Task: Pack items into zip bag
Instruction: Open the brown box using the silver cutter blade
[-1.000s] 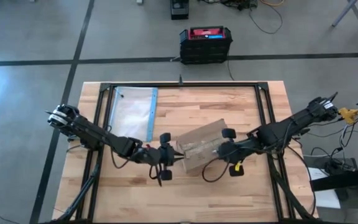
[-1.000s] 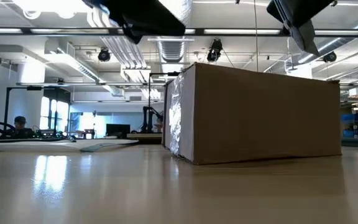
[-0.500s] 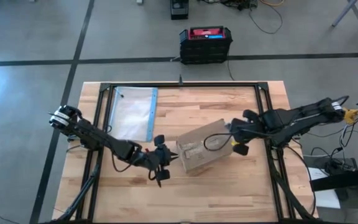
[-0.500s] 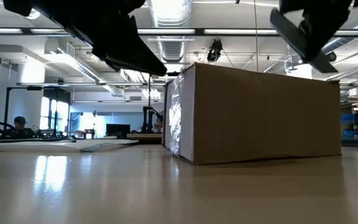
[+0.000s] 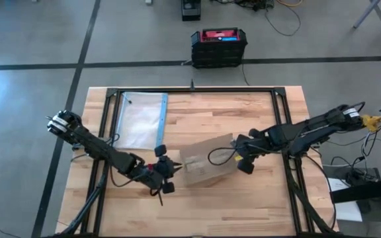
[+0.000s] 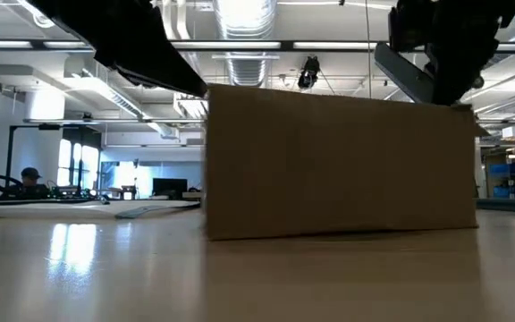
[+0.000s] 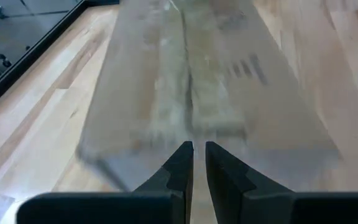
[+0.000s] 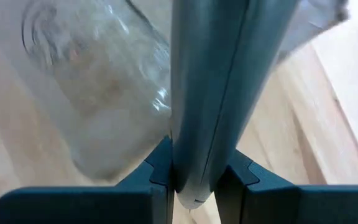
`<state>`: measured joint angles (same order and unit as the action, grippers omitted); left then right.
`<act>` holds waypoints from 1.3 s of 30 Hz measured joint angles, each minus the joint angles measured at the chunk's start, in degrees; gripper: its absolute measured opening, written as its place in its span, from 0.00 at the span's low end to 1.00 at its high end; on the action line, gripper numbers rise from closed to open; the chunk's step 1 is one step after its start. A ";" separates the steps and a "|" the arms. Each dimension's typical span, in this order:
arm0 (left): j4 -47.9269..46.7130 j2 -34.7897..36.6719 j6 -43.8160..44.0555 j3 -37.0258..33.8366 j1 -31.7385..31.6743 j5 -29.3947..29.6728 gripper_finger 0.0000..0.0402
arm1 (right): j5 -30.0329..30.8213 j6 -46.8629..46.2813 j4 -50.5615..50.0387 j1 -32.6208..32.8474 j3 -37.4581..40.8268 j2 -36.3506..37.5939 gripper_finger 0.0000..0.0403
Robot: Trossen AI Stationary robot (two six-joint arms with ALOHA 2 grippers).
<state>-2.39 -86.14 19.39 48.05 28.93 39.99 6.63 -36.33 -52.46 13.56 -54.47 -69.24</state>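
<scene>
The zip bag (image 5: 140, 121) lies flat on the counter (image 5: 243, 201), well apart from the right tool. The left tool (image 5: 170, 173), nearly closed and empty, touches the cardboard box (image 5: 207, 163). The right tool (image 5: 238, 156) pinches a grey stick (image 8: 222, 87); a see-through item (image 8: 98, 87), possibly, lies beneath. A careless shove could tip the box.

A robotics lab or workshop: a butcher-block surface (image 5: 256, 112) in a black frame stands on a grey floor (image 5: 32, 39) marked with dark tape lines. Cables (image 5: 280, 13) trail beyond its far edge; ceiling ducts (image 6: 240, 67), strip lights and monitors (image 6: 168, 187) fill the open hall.
</scene>
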 joint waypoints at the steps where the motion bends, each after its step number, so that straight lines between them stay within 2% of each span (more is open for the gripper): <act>1: 0.10 -0.01 -0.33 0.00 -0.05 0.02 0.07 | 0.01 0.29 -0.38 0.42 -0.58 -0.04 0.13; 5: 0.03 0.33 -2.45 0.00 -0.09 -0.04 0.10 | 0.90 2.54 -1.95 1.18 -2.90 0.43 0.13; 9: -0.89 3.68 -4.00 0.00 -0.05 -0.70 0.17 | 0.91 5.61 -1.57 1.18 -3.68 0.97 0.13; 14: -3.09 9.91 -3.78 -0.56 -0.04 -5.75 0.27 | 0.93 10.48 3.78 1.34 -3.55 0.88 0.13; 20: 5.36 13.51 -3.94 -8.41 -0.04 -11.00 0.38 | 0.93 13.95 10.50 1.47 -5.23 0.96 0.13; 23: 14.53 13.66 -3.93 -14.08 -0.13 -10.98 0.42 | 0.64 18.74 17.61 1.45 -5.43 0.84 0.13; 25: 20.33 13.18 -4.11 -17.49 -0.39 -10.77 0.44 | -1.62 23.55 24.23 1.41 -5.09 0.12 0.13; 30: 30.67 11.35 -5.47 -22.18 -0.66 -10.44 0.45 | -5.80 31.48 40.05 1.40 -4.75 -3.90 0.13; 39: 32.13 9.57 -7.94 -21.50 -0.81 -10.45 0.40 | -6.10 39.91 56.92 0.22 -5.20 -15.69 0.13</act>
<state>29.74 -76.57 11.46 26.55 28.12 29.54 0.53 3.58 4.46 13.78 -59.67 -84.93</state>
